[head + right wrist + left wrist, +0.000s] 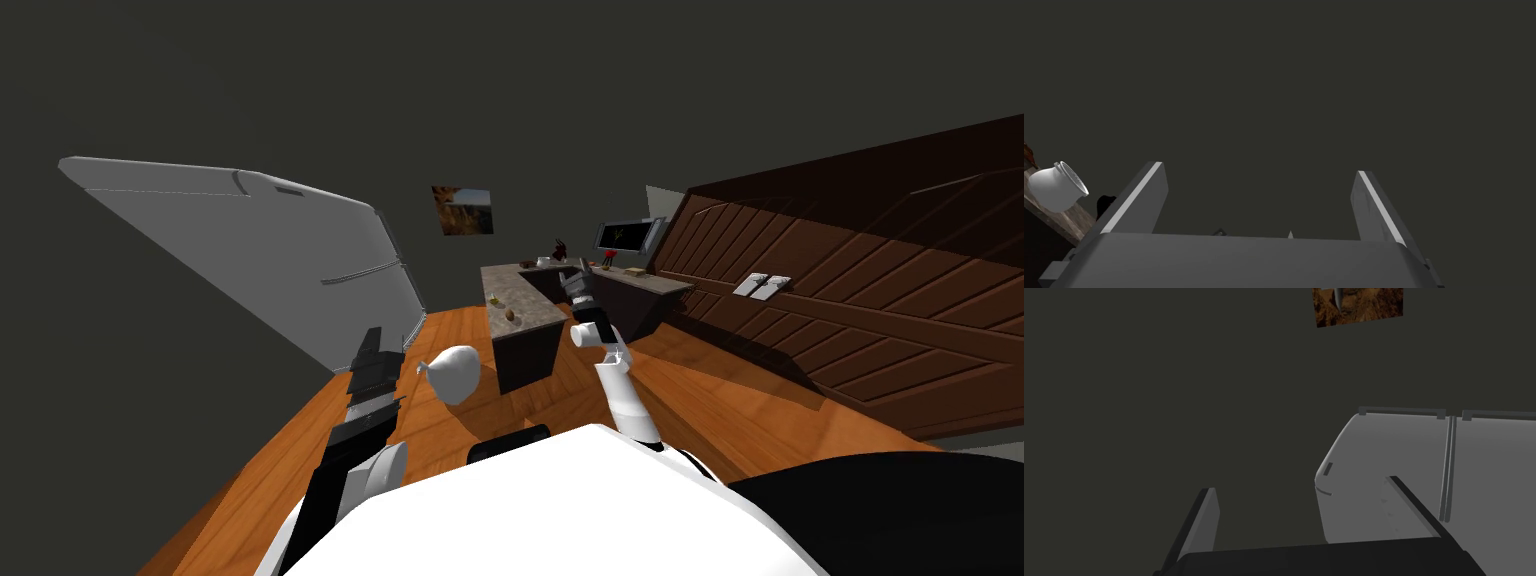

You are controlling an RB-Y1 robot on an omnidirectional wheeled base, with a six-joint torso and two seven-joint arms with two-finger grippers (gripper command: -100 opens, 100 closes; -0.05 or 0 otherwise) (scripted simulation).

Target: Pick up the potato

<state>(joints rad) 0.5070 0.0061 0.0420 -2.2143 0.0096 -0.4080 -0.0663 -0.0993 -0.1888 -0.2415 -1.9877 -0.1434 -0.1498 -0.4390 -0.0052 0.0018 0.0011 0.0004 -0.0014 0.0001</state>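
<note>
The potato (510, 315), small and brown, lies on the stone top of a dark counter (535, 308) ahead of me. My right gripper (574, 268) is raised just right of the counter, above and beyond the potato. In the right wrist view that gripper (1259, 200) is open, empty and aimed at a dark wall. My left gripper (368, 350) hangs low at the left over the floor, well short of the counter. Seen in the left wrist view, this gripper (1309, 508) is open with nothing between its fingers.
A small yellowish thing (495, 298) lies beyond the potato. A white pot (1056, 187) stands on the countertop. A large grey fridge (260, 250) stands at the left and brown cabinets (850, 290) line the right. Orange wood floor (700, 400) lies between them.
</note>
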